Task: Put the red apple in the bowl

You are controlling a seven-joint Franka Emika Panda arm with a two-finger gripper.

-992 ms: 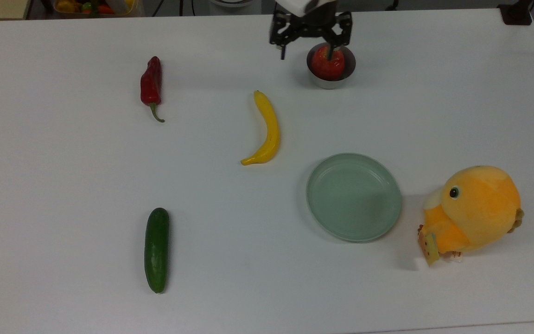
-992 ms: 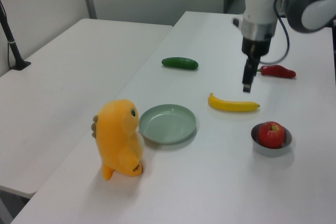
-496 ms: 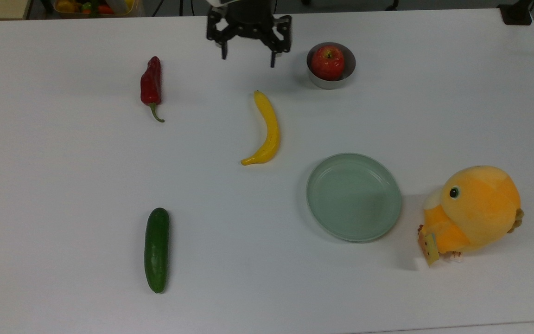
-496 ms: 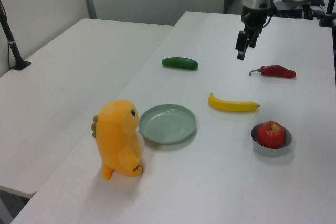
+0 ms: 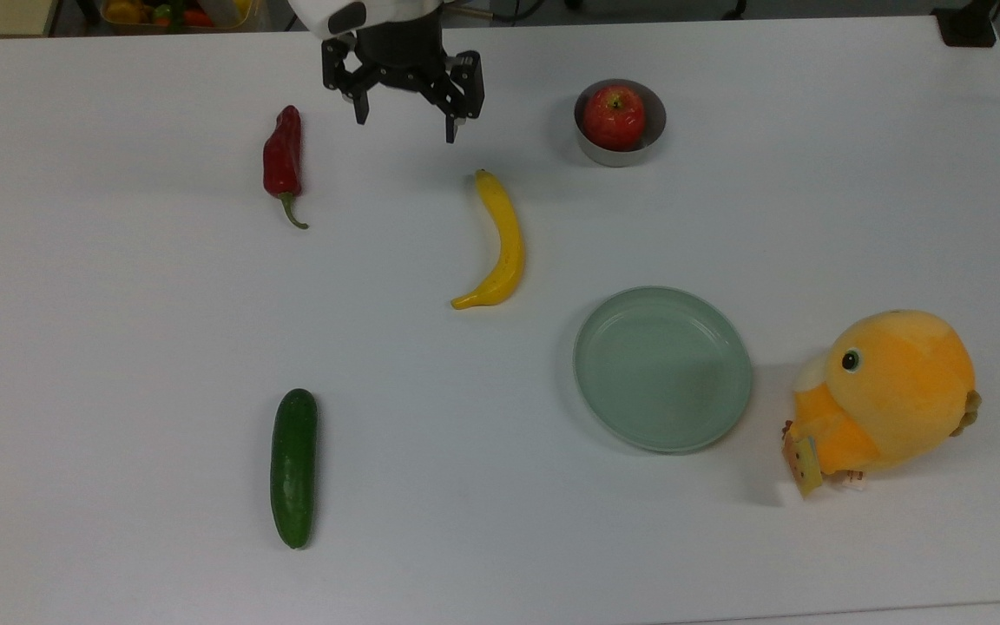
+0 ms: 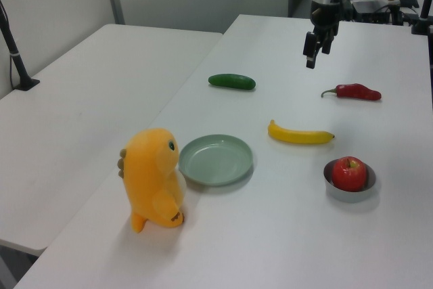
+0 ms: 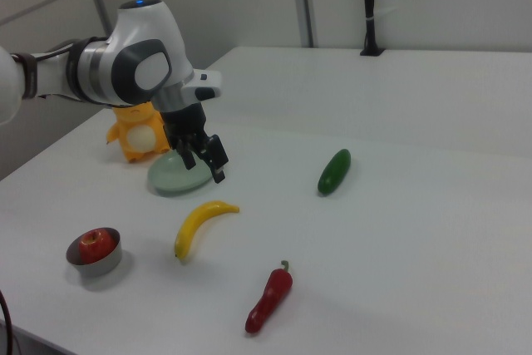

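The red apple rests inside the small grey bowl near the far edge of the table, its stem dimple facing up. In the left view the apple fills most of the bowl; in the right view the apple and bowl are at the lower left. My gripper hangs open and empty above the table, well off to the top view's left of the bowl, between the chili and the banana's tip. The gripper is raised clear of the surface.
A yellow banana lies mid-table, a red chili pepper to the top view's left of the gripper, and a cucumber nearer the front. A pale green plate and an orange plush toy stand at the top view's right.
The gripper has left the bowl, rising and travelling toward the top view's left past the banana's tip. The apple stays in the bowl, released.
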